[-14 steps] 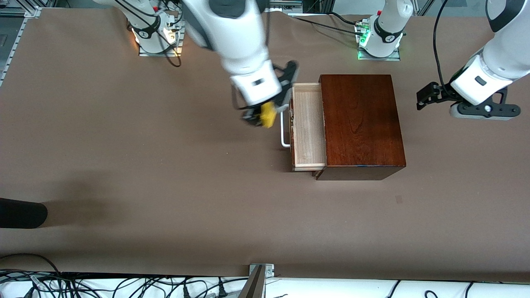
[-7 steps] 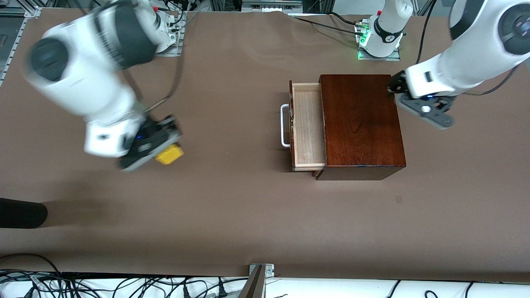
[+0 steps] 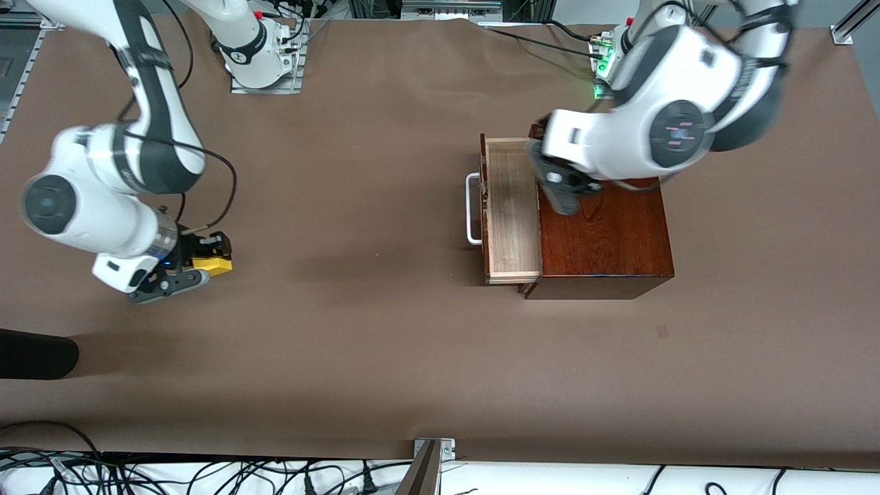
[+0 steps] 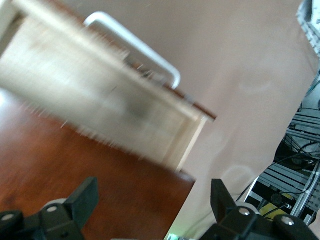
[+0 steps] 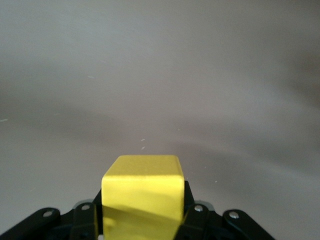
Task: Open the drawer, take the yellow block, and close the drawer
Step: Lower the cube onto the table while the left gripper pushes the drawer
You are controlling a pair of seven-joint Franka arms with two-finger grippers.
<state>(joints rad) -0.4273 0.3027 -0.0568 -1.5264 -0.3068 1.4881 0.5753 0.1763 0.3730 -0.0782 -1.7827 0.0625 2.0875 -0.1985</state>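
Note:
The drawer [image 3: 512, 206] of the dark reddish-brown box [image 3: 612, 240] stands pulled out, its light wood inside bare and its white bar handle [image 3: 471, 210] toward the right arm's end. My right gripper [image 3: 203, 264] is shut on the yellow block [image 3: 212, 265], well above the bare table toward the right arm's end. The right wrist view shows the block [image 5: 142, 192] between the fingers. My left gripper [image 3: 560, 191] is open and empty over the box top by the drawer. The left wrist view shows the gripper [image 4: 152, 200], the drawer [image 4: 100, 100] and the handle [image 4: 135, 45].
A black object [image 3: 34, 354] lies at the table's edge at the right arm's end, nearer to the front camera. Cables [image 3: 206, 474] run along the table's edge nearest the front camera. The arms' bases [image 3: 261, 55] stand along the farthest edge.
My right gripper has swung with the yellow block from beside the drawer to the right arm's end and lowered. My left gripper has moved from the left arm's end to over the box.

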